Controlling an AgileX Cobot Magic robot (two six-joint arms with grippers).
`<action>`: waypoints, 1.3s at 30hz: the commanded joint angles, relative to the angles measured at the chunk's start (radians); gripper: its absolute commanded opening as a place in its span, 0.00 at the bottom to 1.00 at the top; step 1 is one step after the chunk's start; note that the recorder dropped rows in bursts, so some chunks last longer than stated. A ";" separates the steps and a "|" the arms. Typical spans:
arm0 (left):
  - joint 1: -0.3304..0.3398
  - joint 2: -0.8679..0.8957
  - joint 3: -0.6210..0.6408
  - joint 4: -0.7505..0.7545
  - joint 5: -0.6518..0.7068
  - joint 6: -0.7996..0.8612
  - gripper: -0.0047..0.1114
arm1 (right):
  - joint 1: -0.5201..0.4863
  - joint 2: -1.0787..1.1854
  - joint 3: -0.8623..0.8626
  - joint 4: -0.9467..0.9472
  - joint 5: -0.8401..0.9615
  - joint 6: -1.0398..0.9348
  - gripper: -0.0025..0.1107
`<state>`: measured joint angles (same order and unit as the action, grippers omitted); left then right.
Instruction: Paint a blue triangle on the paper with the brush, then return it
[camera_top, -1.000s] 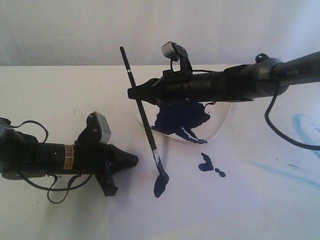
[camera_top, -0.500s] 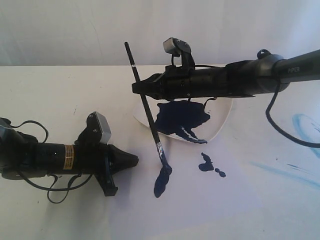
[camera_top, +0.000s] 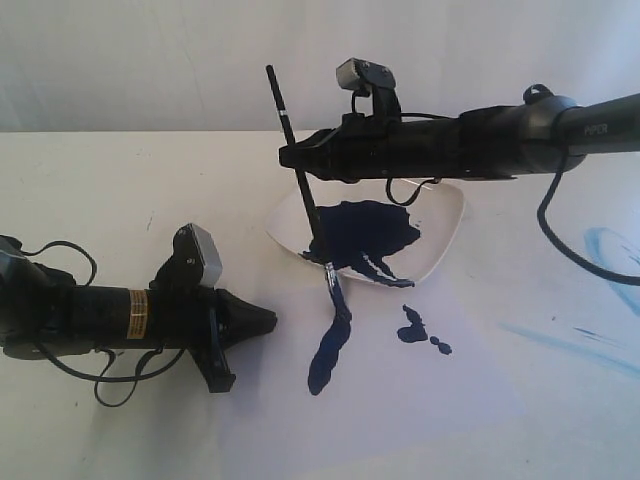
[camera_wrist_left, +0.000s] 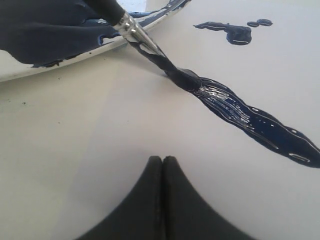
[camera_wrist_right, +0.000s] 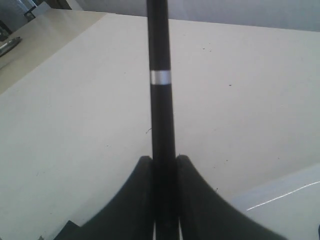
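Observation:
My right gripper (camera_top: 290, 157) is shut on the black handle of the brush (camera_top: 311, 215), reaching in over the dish; in the right wrist view the brush (camera_wrist_right: 161, 100) stands clamped between the fingers of that gripper (camera_wrist_right: 162, 159). The blue-wet bristles (camera_top: 338, 300) touch the paper (camera_top: 430, 420) just in front of the dish. One thick dark blue stroke (camera_top: 327, 355) runs from the bristles toward the front; no triangle outline shows. My left gripper (camera_top: 270, 320) lies shut and empty to the left of the stroke; its wrist view shows its tips (camera_wrist_left: 162, 159), the brush ferrule (camera_wrist_left: 134, 32) and the stroke (camera_wrist_left: 250, 120).
A white square dish (camera_top: 445, 235) holding a pool of dark blue paint sits behind the stroke. Small dark blue blobs (camera_top: 415, 328) lie to the stroke's right. Pale light-blue smears (camera_top: 610, 250) mark the table at far right.
My right gripper has shifted right and back with the brush. The bristles dragged from the stroke's front end up toward the dish, so the stroke has grown longer. The left arm has stayed still.

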<state>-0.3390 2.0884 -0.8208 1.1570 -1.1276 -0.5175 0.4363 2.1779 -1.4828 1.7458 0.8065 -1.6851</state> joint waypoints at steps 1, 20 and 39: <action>0.000 -0.004 0.005 0.018 0.012 -0.002 0.04 | -0.009 -0.001 -0.006 -0.001 -0.014 -0.019 0.02; 0.000 -0.004 0.005 0.018 0.012 -0.002 0.04 | -0.018 -0.001 -0.006 -0.001 0.052 -0.011 0.02; 0.000 -0.004 0.005 0.018 0.012 -0.002 0.04 | -0.020 -0.064 -0.006 -0.039 0.135 0.052 0.02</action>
<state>-0.3390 2.0884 -0.8208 1.1631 -1.1294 -0.5175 0.4236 2.1371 -1.4828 1.7184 0.9137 -1.6427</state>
